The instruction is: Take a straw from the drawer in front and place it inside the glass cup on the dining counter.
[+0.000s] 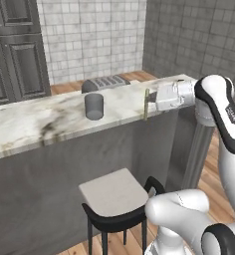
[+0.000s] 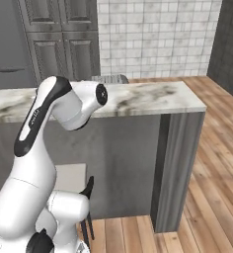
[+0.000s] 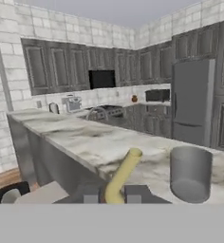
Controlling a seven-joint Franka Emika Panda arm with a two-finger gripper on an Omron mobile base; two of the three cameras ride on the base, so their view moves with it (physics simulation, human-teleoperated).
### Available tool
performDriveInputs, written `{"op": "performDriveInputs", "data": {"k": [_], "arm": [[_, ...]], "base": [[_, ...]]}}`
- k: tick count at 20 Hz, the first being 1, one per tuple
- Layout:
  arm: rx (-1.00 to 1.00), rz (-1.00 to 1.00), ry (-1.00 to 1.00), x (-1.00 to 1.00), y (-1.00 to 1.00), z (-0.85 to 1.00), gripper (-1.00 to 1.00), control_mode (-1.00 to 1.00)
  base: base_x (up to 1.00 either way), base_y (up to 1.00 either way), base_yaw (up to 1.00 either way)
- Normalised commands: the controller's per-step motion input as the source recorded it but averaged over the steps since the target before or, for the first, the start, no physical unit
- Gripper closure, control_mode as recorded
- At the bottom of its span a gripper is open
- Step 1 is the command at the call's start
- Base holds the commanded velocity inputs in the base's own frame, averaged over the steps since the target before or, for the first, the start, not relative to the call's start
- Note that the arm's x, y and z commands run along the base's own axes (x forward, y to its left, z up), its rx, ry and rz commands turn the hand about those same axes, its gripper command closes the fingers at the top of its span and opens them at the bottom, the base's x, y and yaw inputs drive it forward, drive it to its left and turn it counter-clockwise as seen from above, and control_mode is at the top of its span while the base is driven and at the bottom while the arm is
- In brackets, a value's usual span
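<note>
While I watch the left cam, the fingers [image 1: 148, 103] sit at the near edge of the table [image 1: 35, 124], clamped on the straw [image 1: 146, 104], which stands roughly upright w/ its lower end dipping just below the slab edge. The cup [image 1: 94, 106] stands on the table, off to the left of the straw, apart from it, not touching. In the hand cam the straw [image 3: 121, 176] rises between the two finger tips [image 3: 112, 194] and leans up to the right; the cup [image 3: 190, 173] is near it on the right. A stool [image 1: 114, 196] sits below the table front. A toaster [image 1: 105, 83] is behind the cup, beyond the slab. The fridge [image 3: 193, 100] stands in the background.
</note>
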Motion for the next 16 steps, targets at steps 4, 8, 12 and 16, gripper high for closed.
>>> {"op": "performDriveInputs", "data": {"k": [4,8,12,16], "arm": [[0.01,0.11,-0.19,0.0,0.08,0.96,1.0,-1.0],[0.06,0.17,0.04,0.06,0.0,0.72,1.0,-1.0],[0.09,0.25,0.22,0.27,0.02,0.38,1.0,-1.0],[0.09,0.28,0.25,0.22,0.28,0.04,1.0,-1.0]], "base": [[0.0,0.0,0.0],[0.0,0.0,0.0],[0.0,0.0,0.0],[0.0,0.0,0.0]]}}
